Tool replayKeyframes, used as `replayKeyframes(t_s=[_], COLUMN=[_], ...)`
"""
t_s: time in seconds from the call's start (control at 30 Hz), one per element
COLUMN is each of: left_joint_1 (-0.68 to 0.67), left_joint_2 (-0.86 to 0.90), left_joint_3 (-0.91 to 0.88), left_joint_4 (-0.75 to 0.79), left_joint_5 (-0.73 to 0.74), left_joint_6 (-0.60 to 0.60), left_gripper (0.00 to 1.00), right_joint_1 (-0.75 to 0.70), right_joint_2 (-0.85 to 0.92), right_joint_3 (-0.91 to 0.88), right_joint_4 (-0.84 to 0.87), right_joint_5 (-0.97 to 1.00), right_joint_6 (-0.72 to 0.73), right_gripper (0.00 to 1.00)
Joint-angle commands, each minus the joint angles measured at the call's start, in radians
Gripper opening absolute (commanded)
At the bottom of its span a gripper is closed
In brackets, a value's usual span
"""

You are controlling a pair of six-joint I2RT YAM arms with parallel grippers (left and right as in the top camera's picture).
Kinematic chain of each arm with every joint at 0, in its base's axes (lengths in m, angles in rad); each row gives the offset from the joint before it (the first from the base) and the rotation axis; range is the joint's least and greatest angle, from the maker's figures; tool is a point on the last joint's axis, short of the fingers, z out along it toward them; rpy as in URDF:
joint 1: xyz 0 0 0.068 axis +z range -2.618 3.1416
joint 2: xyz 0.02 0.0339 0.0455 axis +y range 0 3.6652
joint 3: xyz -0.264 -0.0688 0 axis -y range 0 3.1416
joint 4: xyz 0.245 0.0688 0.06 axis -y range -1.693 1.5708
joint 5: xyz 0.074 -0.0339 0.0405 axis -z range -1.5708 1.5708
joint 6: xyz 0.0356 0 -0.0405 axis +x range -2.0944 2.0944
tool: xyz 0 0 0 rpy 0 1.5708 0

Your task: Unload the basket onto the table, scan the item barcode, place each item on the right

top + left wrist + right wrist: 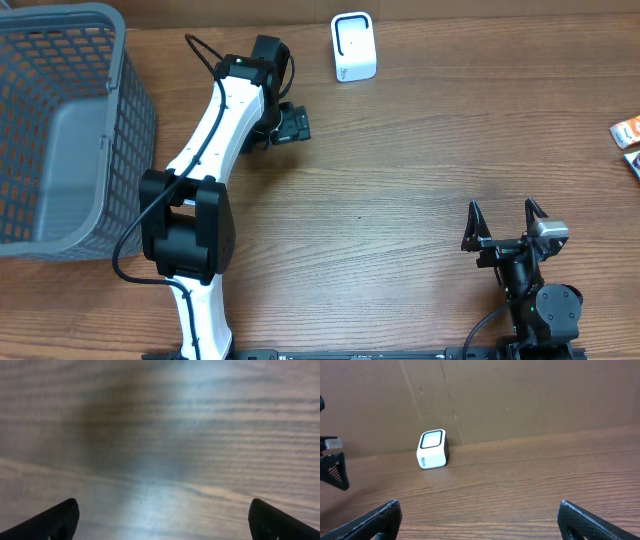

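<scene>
Left pincer (292, 123) and right pincer (502, 212) both spread, empty

I see the left one over bare desk (400, 180), near the white scanner (353, 47). The right one faces that scanner from the near edge. The orange item (627, 130) lies at the desk's right edge, well apart from both.

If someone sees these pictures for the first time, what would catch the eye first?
The big grey basket at the left stands out first, with the white left arm stretched out beside it. A small white scanner sits at the far edge, near the middle. The right gripper is open at the front right, and small packets lie at the right edge.
</scene>
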Motion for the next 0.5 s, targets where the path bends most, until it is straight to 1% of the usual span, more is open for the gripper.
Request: replayKeyframes(t_s=[0.0,0.1,0.17,0.4,0.47], left_joint_1=[-0.007,-0.007,-0.007,-0.005,-0.005], left_joint_2=[-0.017,-0.063,-0.13,-0.43,-0.547], left_joint_3=[-0.008,-0.044,-0.117,-0.523,-0.678], left_joint_4=[0.043,0.093,0.16,0.485,0.59], left_joint_5=[0.034,0.052,0.05,0.05,0.049], left_joint_6=[0.09,0.128,0.145,0.21,0.224], left_gripper=[1.0,1.0,1.0,1.0,1.0], right_joint_1=[0.003,0.003,0.003,0.003,0.003], right_joint_2=[-0.012,-0.012,-0.012,-0.012,-0.012], right_joint_3=[-0.011,-0.011,-0.011,-0.011,-0.011], right_joint_4=[0.006,0.006,0.006,0.006,0.006], right_joint_5=[-0.005,-0.005,-0.005,-0.005,-0.005], right_joint_6=[-0.002,-0.002,-0.002,-0.002,-0.002], right_gripper=[1.0,1.0,1.0,1.0,1.0])
